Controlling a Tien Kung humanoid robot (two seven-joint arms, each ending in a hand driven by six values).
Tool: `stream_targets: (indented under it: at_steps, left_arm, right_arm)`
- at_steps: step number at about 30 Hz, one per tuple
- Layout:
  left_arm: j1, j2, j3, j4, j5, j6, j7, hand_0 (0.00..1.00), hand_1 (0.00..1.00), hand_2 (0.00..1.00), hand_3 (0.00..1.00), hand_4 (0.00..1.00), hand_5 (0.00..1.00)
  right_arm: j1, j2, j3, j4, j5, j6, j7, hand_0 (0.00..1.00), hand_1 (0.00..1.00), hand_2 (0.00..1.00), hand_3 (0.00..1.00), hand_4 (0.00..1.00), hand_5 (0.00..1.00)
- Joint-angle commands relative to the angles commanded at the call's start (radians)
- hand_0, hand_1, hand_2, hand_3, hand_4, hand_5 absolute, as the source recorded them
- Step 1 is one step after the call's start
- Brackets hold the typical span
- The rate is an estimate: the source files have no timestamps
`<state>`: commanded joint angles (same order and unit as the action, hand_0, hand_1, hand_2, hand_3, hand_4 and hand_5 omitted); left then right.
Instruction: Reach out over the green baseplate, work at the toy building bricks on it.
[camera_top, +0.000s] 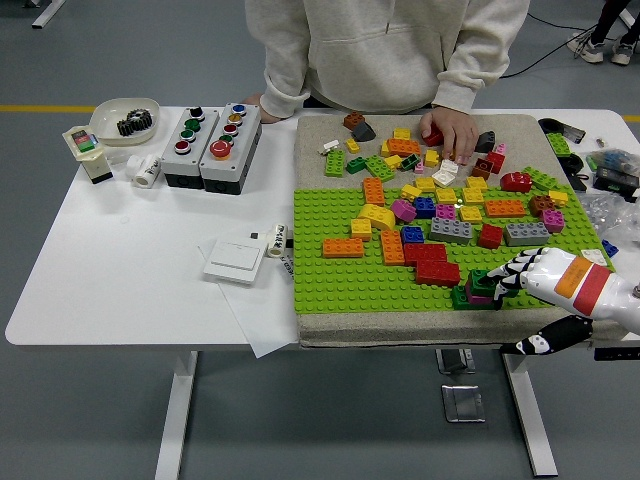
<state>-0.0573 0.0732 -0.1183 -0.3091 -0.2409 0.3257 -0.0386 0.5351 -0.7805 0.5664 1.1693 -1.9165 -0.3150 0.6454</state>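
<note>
Fingers (512, 275) of the right hand (545, 275) are curling onto a dark green brick (482, 283) at the green baseplate (340, 275)'s near right corner. Beyond the baseplate, a person's hand (452, 130) is resting on bricks; white bench (120, 270), grey floor.

Right hand (545, 275): white shell, black-white fingers (510, 272), orange and red patches. Person (390, 50): cream hoodie.
</note>
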Motion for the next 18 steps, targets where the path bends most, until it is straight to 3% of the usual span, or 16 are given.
stream_targets:
  at_steps: [18]
  left_arm:
    - [-0.001, 0.001, 0.003, 0.0, -0.005, -0.001, -0.002, 0.628, 0.734, 0.717, 0.56, 0.6, 0.61]
  right_arm:
    - [0.002, -0.008, 0.01, 0.018, 0.004, -0.001, 0.0, 0.668, 0.639, 0.656, 0.536, 0.947, 0.716]
